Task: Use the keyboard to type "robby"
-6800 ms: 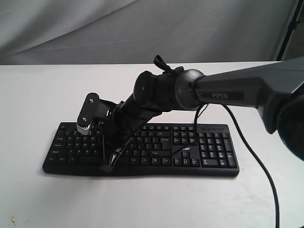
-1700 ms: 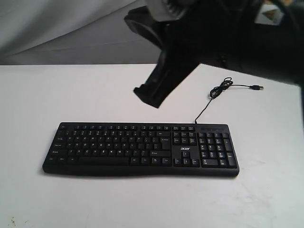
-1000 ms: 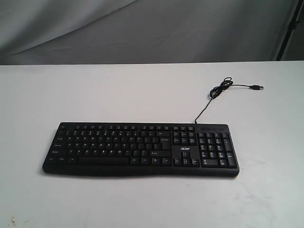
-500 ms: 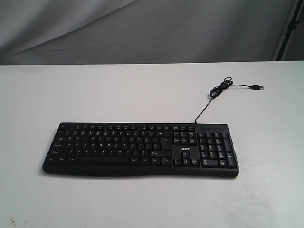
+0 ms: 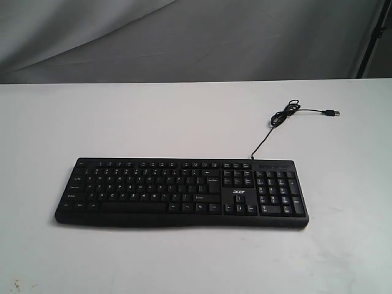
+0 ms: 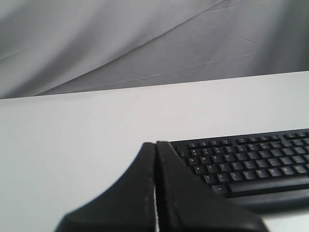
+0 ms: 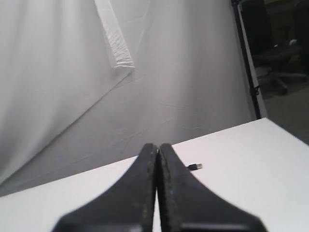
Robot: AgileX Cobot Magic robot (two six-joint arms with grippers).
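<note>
The wide black keyboard [image 5: 181, 192] lies flat on the white table [image 5: 184, 116], its thin cable [image 5: 269, 131] running back to a loose USB plug [image 5: 331, 113]. No arm shows in the exterior view. In the left wrist view my left gripper [image 6: 155, 144] is shut with nothing in it, held off the keyboard's [image 6: 246, 162] end where the Q, A and Z keys are. In the right wrist view my right gripper [image 7: 157, 146] is also shut and empty, above the table, with the USB plug [image 7: 195, 166] beyond its tips.
A grey cloth backdrop [image 5: 184, 37] hangs behind the table. A black stand pole [image 5: 372, 37] rises at the back right. In the right wrist view a dark office chair [image 7: 282, 63] stands beyond the backdrop's edge.
The right arm, earlier down on the keyboard's left keys, lifted up and left the exterior view. Over the last second only the right arm moved.
</note>
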